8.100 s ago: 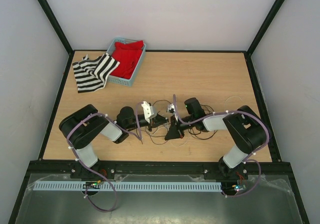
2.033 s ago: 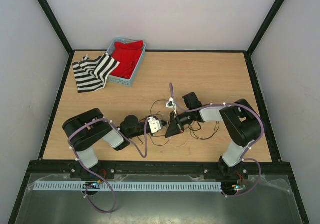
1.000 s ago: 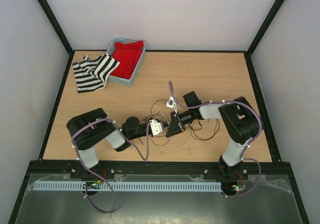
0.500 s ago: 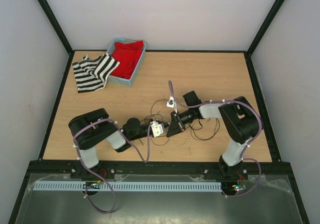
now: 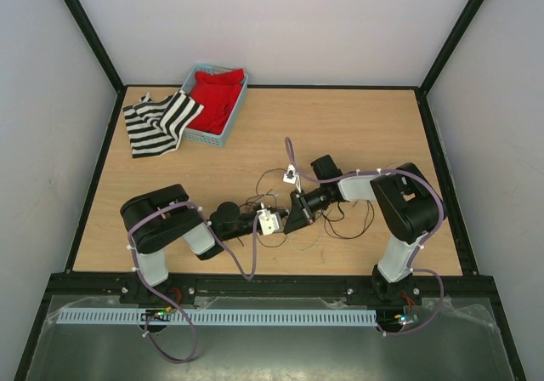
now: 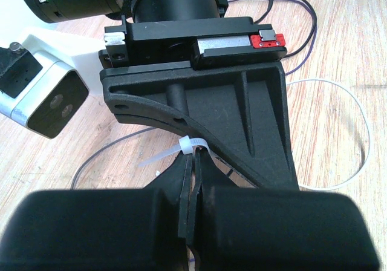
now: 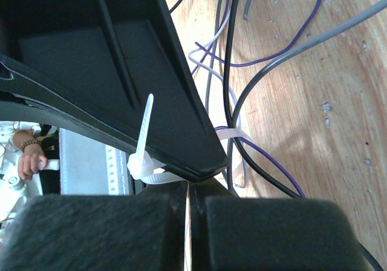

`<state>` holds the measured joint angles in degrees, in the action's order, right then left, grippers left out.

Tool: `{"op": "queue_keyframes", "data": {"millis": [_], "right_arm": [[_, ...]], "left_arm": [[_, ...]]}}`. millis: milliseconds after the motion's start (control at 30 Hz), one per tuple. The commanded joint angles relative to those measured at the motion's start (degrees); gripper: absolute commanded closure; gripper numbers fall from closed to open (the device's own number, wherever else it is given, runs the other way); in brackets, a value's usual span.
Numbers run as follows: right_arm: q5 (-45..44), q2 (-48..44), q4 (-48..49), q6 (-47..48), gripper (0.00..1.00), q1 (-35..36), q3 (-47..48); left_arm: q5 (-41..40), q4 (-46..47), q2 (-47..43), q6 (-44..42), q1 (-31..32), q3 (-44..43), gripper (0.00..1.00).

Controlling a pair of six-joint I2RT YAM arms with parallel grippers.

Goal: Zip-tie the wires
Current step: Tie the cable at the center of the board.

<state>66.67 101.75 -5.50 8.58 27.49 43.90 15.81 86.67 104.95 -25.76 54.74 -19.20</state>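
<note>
The white zip tie (image 6: 192,145) has its head right at the tips of my left gripper (image 6: 193,159), which is shut on it, and its free tail points left. In the right wrist view the zip tie (image 7: 138,163) runs from its head into my right gripper (image 7: 188,186), shut on the strap, while a pale loop of it goes round the wires (image 7: 231,71). The two grippers meet tip to tip at the table's middle, left gripper (image 5: 283,222) against right gripper (image 5: 291,221). Thin dark and pale wires (image 5: 340,219) curl on the wood around them.
A blue basket (image 5: 191,79) with a red cloth (image 5: 217,96) stands at the back left. A black-and-white striped cloth (image 5: 157,122) lies beside it. Purple arm cables arch over both wrists.
My left gripper has sunk a little and crept slightly toward the front. The right arm has hardly moved, and both grippers stay shut.
</note>
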Motion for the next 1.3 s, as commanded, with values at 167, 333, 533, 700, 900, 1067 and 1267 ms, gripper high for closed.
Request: {"op": "queue_keyframes", "data": {"millis": [167,333,533,700,900,1067,1267], "right_arm": [[-0.5,-2.2,2.5,0.3,1.0,-0.7,1.4],[-2.2,-4.3,2.7,0.4,0.91,-0.6,0.1],[-4.3,-7.0,3.0,0.3,0.72,-0.6,-1.1],[-6.5,-8.2,3.0,0.1,0.65,-0.6,-2.0],[-9.2,-10.5,2.8,-0.3,0.59,-0.6,-2.9],[-13.6,-12.9,1.1,0.2,0.54,-0.6,-2.9],[-17.4,-14.7,-1.3,1.4,0.46,-0.6,-2.4]], "left_arm": [[4.6,-1.9,0.9,4.3,1.3,-0.4,1.0],[4.7,-1.8,1.2,6.8,0.4,-0.8,1.0],[4.5,-1.9,1.7,8.8,-0.7,-1.1,1.0],[4.8,-1.9,1.7,11.0,-1.8,-1.2,1.0],[5.0,-1.9,1.9,11.3,-2.1,-1.2,1.0],[5.2,-1.9,2.1,11.6,-2.4,-1.2,1.0],[5.4,-1.9,2.3,11.6,-2.4,-1.3,1.0]]}}
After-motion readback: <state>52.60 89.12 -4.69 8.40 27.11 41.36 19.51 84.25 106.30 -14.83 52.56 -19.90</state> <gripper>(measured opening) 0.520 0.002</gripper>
